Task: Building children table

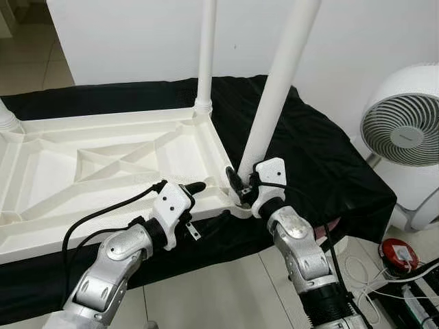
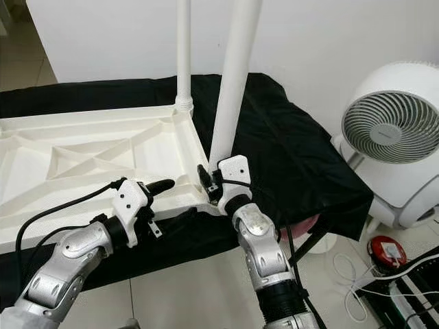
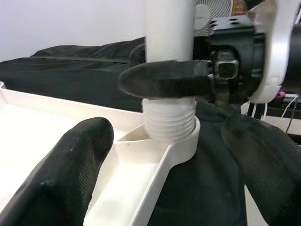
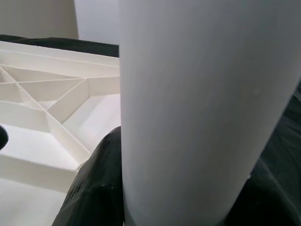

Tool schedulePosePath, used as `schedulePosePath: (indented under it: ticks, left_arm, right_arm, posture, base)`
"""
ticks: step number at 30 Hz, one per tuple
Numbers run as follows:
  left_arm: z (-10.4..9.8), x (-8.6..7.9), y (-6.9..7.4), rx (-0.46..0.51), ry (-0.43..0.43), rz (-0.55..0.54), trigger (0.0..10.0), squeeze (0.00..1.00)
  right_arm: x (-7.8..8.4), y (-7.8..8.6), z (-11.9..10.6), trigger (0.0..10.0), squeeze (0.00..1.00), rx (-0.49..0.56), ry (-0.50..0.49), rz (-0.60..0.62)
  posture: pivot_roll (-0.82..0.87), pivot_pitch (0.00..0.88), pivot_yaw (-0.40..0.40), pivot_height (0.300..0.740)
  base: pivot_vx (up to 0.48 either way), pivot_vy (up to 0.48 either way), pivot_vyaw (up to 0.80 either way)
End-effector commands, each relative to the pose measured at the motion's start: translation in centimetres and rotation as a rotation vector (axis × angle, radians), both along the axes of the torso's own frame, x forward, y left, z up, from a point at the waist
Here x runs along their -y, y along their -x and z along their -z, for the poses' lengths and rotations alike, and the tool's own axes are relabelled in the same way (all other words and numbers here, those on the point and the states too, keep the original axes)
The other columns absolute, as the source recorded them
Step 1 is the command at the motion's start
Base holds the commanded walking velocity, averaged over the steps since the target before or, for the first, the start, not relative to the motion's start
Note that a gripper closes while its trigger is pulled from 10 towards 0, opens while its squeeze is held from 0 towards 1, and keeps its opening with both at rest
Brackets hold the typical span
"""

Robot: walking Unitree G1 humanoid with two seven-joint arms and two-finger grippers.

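Black fingers [image 3: 164, 80] around smooth white leg [image 1: 278, 82]

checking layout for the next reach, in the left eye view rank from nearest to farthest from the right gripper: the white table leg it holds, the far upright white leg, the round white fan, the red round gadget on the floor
From the right gripper:
1. White table leg it holds, between its fingers at the near corner socket.
2. Far upright white leg, at the back corner of the upturned white tabletop.
3 and 4. Round white fan and red round gadget, both to the robot's right; too close to call.

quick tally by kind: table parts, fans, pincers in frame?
Table legs: 3 (near leg, far leg, stub at left edge)
Tabletop: 1
Fans: 1
Pincers: 2 (left pincer, right pincer)
Total: 7
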State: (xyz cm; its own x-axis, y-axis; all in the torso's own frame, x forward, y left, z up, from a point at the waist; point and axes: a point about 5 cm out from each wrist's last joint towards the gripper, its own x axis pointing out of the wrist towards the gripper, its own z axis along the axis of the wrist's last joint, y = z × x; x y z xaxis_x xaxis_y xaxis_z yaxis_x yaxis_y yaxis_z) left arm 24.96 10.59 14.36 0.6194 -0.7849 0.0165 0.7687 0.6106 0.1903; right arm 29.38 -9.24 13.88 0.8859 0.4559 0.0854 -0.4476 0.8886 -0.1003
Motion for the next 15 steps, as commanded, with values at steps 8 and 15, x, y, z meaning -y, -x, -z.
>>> schedulePosePath:
  ticks: [8,15]
  left_arm:
    - [-0.2,0.0,0.4,-0.009,-0.008,0.026,10.0,0.0]
    - [-0.3,0.0,0.5,-0.014,-0.011,0.032,10.0,0.0]
  right_arm:
    - [0.9,0.9,2.2,10.0,0.0,-0.122,0.048,0.009]
    - [1.9,0.1,2.3,10.0,0.0,-0.178,-0.085,0.074]
  posture:
    - [0.01,0.013,-0.066,0.74]
    - [0.02,0.014,-0.058,0.74]
  base:
    - [0.0,0.0,0.0]
    - [0.0,0.0,0.0]
